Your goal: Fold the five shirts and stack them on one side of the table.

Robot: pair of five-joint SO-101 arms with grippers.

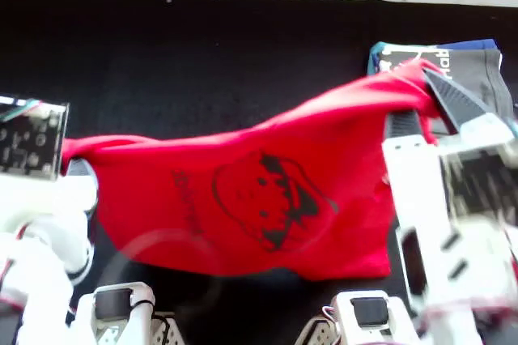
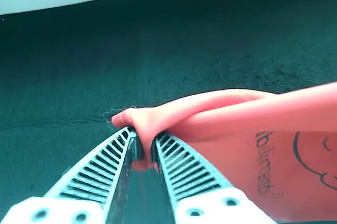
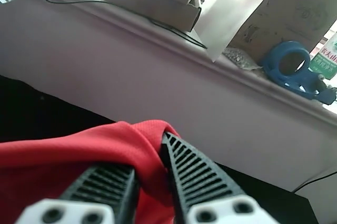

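A red shirt [image 1: 243, 191] with a dark printed face hangs stretched between both arms above the black table. My left gripper [image 2: 142, 148] is shut on one bunched corner of the red shirt [image 2: 210, 116]; in the high view that corner is at the left by the left gripper [image 1: 74, 159]. My right gripper [image 3: 150, 155] is shut on another corner of the red shirt [image 3: 79, 145], lifted at the right by the right gripper [image 1: 421, 90]. A stack of folded shirts [image 1: 453, 66], dark on top with teal and blue edges, lies at the back right, partly behind the right arm.
The black tablecloth [image 1: 202, 53] covers the table up to a pale wall at the back. In the right wrist view a ledge [image 3: 158, 29] behind the table carries boxes and a blue tool [image 3: 295, 66]. Both arm bases [image 1: 121, 313] stand at the front edge.
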